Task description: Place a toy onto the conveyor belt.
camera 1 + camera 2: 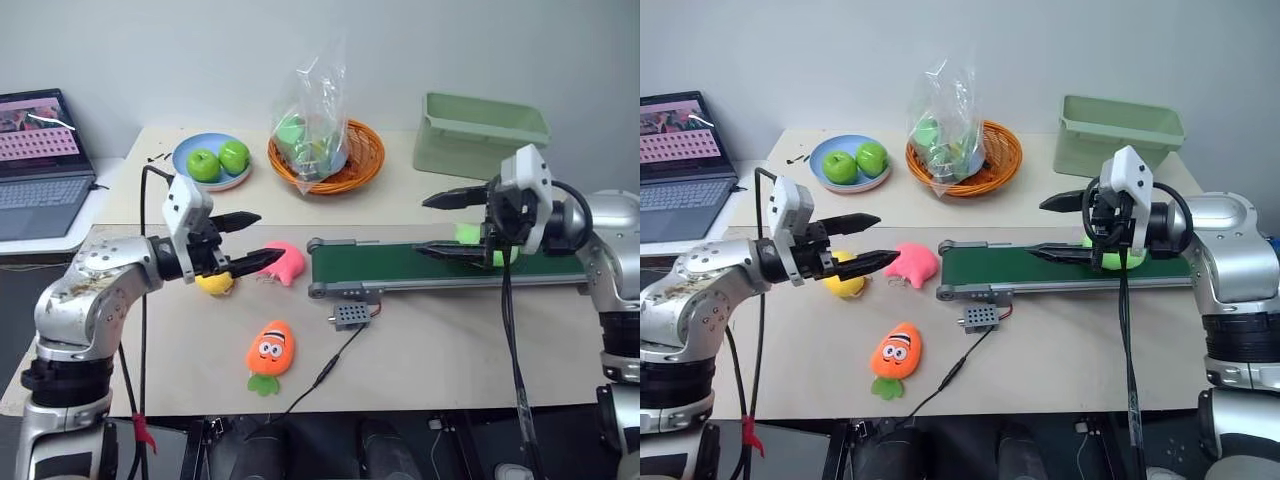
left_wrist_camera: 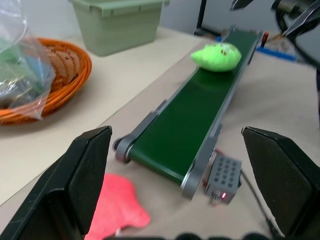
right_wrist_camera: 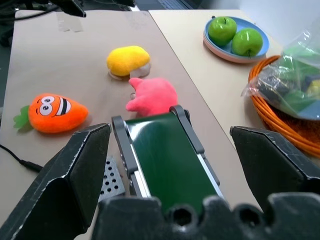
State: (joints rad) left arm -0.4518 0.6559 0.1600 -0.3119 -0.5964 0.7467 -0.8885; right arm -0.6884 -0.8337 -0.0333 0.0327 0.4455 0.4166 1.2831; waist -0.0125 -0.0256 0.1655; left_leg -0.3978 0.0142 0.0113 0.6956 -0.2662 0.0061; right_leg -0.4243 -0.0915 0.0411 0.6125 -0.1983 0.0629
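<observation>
Resting on the conveyor belt (image 2: pixel 190 125), the toy (image 2: pixel 217 55) lies beside the wide-open, empty right gripper (image 1: pixel 1064 228) — one careless sweep could knock it off — while the left gripper (image 1: pixel 252 238) gapes empty too.

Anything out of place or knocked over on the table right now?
Nothing stands out. The lime-green toy lies on the conveyor belt. The pink plush, yellow plush and orange plush lie loose on the table off the belt's end, none damaged. The apples sit on their plate, and the bagged items stay in the basket.
</observation>
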